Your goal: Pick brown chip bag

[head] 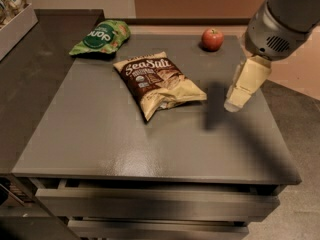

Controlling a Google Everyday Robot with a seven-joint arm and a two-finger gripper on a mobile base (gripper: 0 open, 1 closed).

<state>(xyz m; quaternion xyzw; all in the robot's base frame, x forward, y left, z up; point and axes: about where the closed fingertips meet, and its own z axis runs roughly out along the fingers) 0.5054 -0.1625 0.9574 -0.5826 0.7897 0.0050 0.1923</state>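
Observation:
The brown chip bag (157,83) lies flat near the middle of the grey table (125,139), its dark brown top with white "Sea Salt" script towards the back left and its tan lower part towards the front right. My gripper (239,98) hangs from the grey arm at the right, above the table's right side. It is to the right of the bag, clear of it, and holds nothing that I can see.
A smaller green bag (100,37) with a dark round logo lies at the back left of the table. A red apple (212,39) sits at the back right. A dark counter (30,74) adjoins the table's left side. Drawers show below the front edge.

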